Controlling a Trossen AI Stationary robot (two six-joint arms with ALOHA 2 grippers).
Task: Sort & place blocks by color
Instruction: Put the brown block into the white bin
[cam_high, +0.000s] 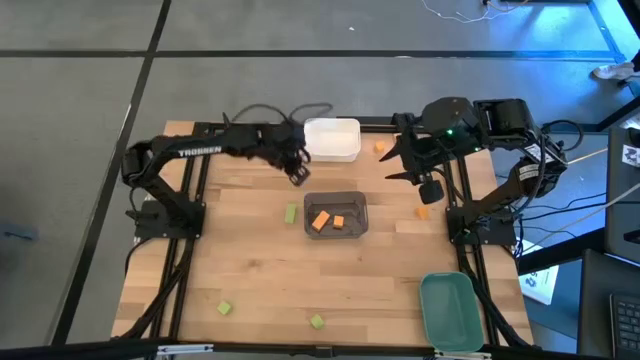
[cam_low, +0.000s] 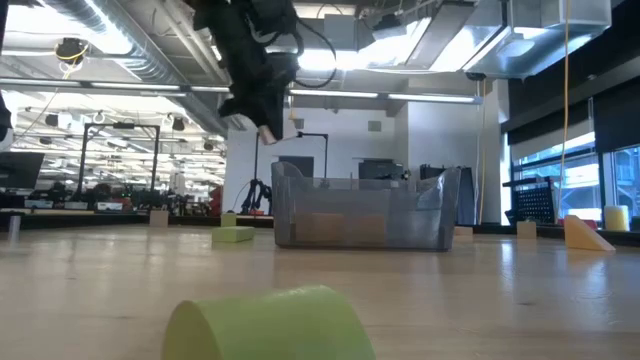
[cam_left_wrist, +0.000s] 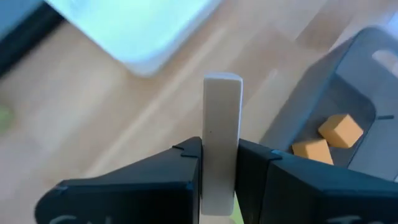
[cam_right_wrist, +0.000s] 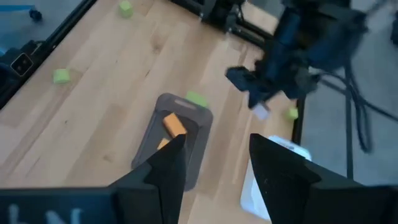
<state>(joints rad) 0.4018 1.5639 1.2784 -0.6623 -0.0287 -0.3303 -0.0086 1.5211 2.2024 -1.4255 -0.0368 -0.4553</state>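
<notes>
Pale block (cam_left_wrist: 222, 140) clamped in left gripper (cam_left_wrist: 219, 163), raised between white bin (cam_high: 332, 139) and grey bin (cam_high: 336, 214). Right gripper (cam_right_wrist: 214, 158) parted, holding nothing.

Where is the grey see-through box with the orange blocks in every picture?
High view: the dark grey translucent plastic bin sits mid-table, two orange blocks inside.
Low view: it stands in the middle, beyond a light green block.
Left wrist view: at the right edge, past the left gripper pinching a pale flat block.
Right wrist view: just beyond the right gripper, at.
Shared landmark: the white plastic bin.
</notes>
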